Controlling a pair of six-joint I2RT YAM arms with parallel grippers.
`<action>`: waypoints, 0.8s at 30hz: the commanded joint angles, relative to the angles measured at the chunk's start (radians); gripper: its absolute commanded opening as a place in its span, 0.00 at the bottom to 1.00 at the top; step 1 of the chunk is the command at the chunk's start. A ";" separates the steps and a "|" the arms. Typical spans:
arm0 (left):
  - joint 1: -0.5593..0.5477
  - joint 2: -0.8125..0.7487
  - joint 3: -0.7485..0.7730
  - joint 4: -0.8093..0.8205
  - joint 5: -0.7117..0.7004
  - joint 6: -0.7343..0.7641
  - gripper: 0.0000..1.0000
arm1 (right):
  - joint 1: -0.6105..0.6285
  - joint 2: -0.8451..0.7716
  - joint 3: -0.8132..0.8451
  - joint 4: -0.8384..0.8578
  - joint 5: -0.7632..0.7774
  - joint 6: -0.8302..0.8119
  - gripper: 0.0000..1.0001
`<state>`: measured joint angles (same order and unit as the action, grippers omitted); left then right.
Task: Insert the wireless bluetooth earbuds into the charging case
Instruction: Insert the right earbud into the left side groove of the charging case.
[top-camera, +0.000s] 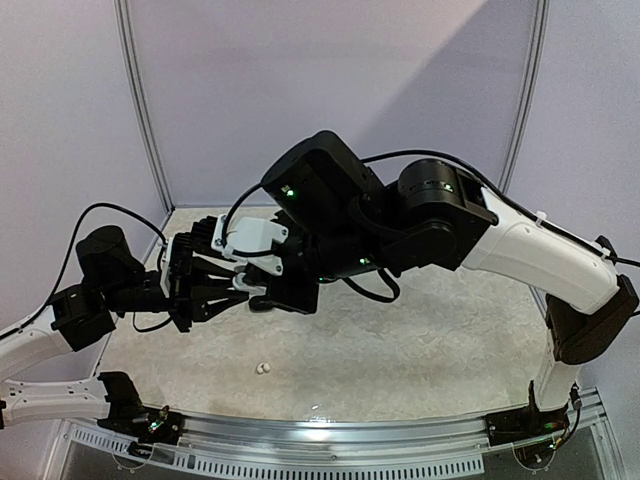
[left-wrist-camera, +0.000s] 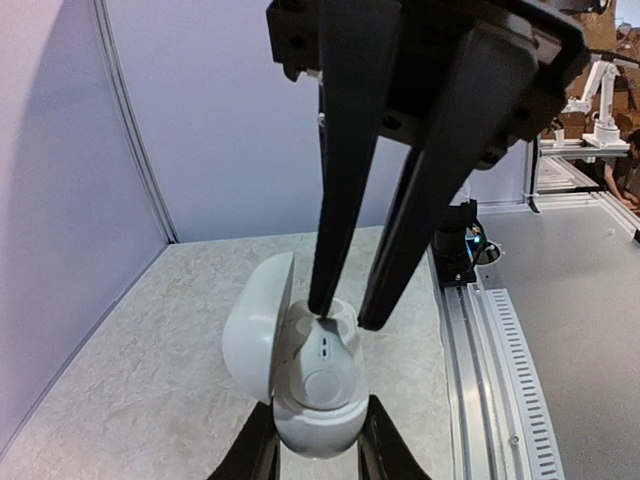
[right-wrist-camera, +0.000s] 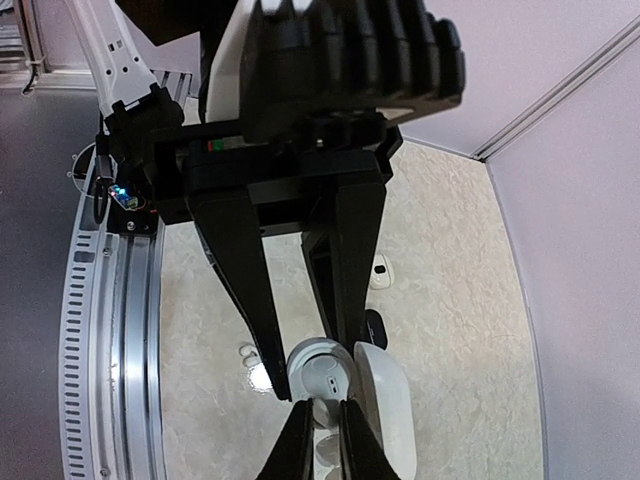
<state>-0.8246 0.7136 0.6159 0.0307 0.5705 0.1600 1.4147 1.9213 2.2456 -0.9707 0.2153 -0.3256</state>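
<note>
Left wrist: left gripper (left-wrist-camera: 318, 448) clamps charging case (left-wrist-camera: 312, 395), right gripper (left-wrist-camera: 343, 310) narrow at its mouth.

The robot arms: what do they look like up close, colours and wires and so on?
The left arm and right arm have smooth white shells between chunky black joints, small green lights, looping black cables and long tapering black fingers.

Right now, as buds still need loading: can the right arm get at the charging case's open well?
Probably yes. The left pincer holds the charging case by its base, lid swung aside, and the right pincer has its tips right at the opening, nothing between.
</note>
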 joint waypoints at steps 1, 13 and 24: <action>-0.016 -0.002 0.024 -0.002 0.012 -0.007 0.00 | 0.005 0.000 -0.009 0.005 -0.017 -0.013 0.08; -0.018 0.005 0.030 0.007 0.011 -0.007 0.00 | 0.007 0.046 -0.004 -0.022 -0.021 -0.042 0.05; -0.023 0.006 0.033 0.020 0.012 0.025 0.00 | 0.005 0.091 0.007 -0.073 -0.027 -0.061 0.05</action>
<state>-0.8249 0.7204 0.6159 -0.0254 0.5678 0.1654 1.4143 1.9491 2.2463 -0.9974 0.2096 -0.3779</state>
